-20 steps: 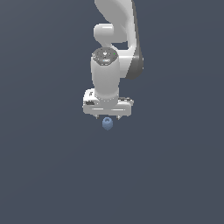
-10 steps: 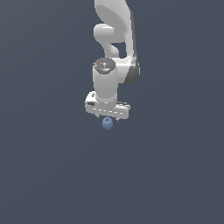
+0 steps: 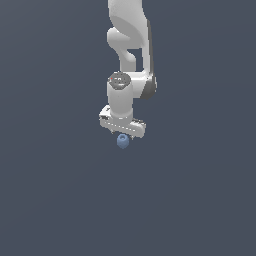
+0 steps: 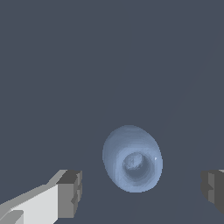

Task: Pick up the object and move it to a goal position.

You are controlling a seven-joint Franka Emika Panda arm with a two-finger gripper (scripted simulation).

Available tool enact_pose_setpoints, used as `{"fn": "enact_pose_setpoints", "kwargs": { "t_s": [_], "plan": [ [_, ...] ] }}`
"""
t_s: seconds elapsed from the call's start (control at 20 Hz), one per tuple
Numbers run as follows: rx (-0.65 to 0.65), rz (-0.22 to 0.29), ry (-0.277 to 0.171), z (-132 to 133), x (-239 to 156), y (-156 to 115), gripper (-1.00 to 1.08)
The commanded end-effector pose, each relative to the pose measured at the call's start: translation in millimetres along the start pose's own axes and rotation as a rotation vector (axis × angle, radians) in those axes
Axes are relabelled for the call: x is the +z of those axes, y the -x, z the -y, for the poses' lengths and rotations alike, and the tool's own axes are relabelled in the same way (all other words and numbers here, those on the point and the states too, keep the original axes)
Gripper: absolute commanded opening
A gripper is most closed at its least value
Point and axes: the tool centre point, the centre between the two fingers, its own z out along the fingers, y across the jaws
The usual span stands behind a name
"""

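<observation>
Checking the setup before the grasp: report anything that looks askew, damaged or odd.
Nothing stands out. The small muted-blue rounded object sits whole on the plain dark grey surface, its darker ring mark facing up, between the white gripper's open dark fingertips, touching neither.

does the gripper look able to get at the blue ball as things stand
Probably yes. In the wrist view the blue ball sits between the open jaws of the gripper, with bare gaps on both sides and nothing else near it.
</observation>
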Motion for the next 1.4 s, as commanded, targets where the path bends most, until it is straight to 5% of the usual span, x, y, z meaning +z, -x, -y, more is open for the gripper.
{"fn": "enact_pose_setpoints", "kwargs": {
  "t_s": [0.0,1.0,1.05,1.35],
  "plan": [
    [0.013,-0.001,0.0,-1.1,2.4,2.0,1.0],
    [0.014,-0.001,0.0,-1.3,52.7,2.4,1.0],
    [0.014,-0.001,0.0,-1.3,52.7,2.4,-1.0],
    [0.014,-0.001,0.0,-1.3,52.7,2.4,-1.0]
  ]
}}
